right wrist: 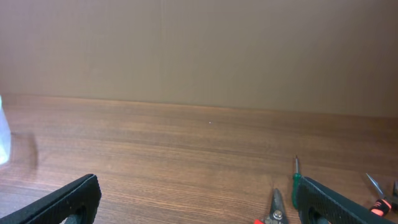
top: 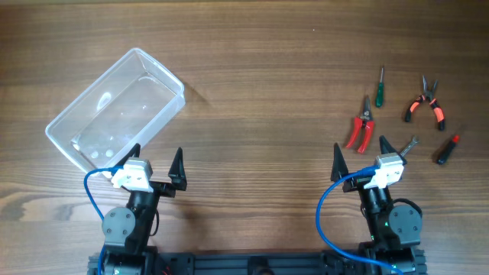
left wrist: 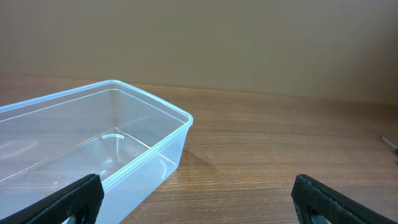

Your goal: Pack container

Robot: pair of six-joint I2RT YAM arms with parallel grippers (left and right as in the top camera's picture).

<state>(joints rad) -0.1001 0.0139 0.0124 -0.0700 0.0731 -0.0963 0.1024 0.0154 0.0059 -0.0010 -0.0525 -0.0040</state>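
My left pincer (top: 158, 150) stood wide open with nothing between its black fingers. One finger sat at the near long wall of the clear, colourless plastic rectangular tub (top: 162, 69), and I could not tell whether they touched. The tub lay empty and slantwise on the brown wooden table (top: 260, 69). My right pincer (top: 360, 145) was well to the tub's right, equally wide open and holding nothing. Further right of the tub lay the hand tools:
- red-handled snips (top: 359, 131)
- a green-handled screwdriver (top: 379, 90)
- orange-and-black pliers (top: 425, 105)
- a red-and-black screwdriver (top: 447, 149)
- a small grey metal tool (top: 411, 144) just beside the right pincer

Any print on the handles was too small to read.
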